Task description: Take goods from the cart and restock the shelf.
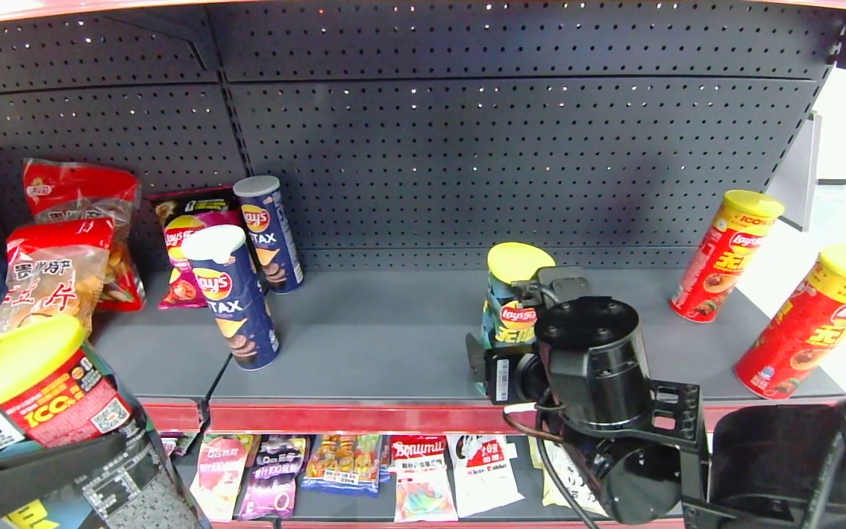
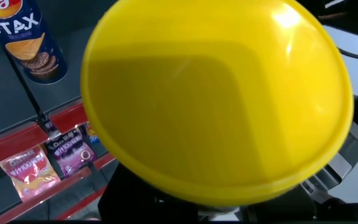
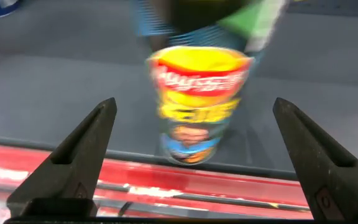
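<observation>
The teal tube (image 1: 502,301) of glossy printed card has a smooth yellow plastic lid. Under it, the dark grey metal shelf board (image 1: 379,330) is matt, edged by a shiny red front strip (image 1: 335,417). Behind it, the grey perforated metal back panel (image 1: 526,147) is matt too. Far to its left, the red crinkled snack bags (image 1: 63,250) look like glossy film. The right gripper (image 3: 194,155) facing it has matt black fingers (image 3: 73,162). The left gripper (image 1: 41,463) clamps a red-labelled tube (image 1: 56,400) whose yellow plastic lid (image 2: 216,93) gleams.
</observation>
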Available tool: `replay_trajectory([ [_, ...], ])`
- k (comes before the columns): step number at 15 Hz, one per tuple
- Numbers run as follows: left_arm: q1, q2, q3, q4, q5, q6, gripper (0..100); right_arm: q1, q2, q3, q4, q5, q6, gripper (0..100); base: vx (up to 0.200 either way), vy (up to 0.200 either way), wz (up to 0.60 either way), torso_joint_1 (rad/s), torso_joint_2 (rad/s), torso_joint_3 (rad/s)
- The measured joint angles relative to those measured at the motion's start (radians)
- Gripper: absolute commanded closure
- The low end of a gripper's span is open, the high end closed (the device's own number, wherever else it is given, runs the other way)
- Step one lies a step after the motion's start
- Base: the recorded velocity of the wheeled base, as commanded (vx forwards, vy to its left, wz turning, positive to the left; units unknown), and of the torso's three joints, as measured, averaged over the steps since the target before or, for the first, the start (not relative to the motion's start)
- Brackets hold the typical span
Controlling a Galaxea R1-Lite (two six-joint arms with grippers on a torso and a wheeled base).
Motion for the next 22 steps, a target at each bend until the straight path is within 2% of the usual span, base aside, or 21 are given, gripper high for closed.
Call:
replay_trajectory([
  [17,0.000,0.000,0.006,0.000,-0.001,0.000,100,0.031,0.049,-0.036,0.000,0.030,-0.003,0,0.000,0.000,0.00,0.000,0.00,0.000],
  [22,0.001,0.000,0.005,0.000,0.000,-0.001,100,0.033,0.039,0.009,0.001,0.029,-0.001,0,0.000,0.000,0.00,0.000,0.00,0.000],
])
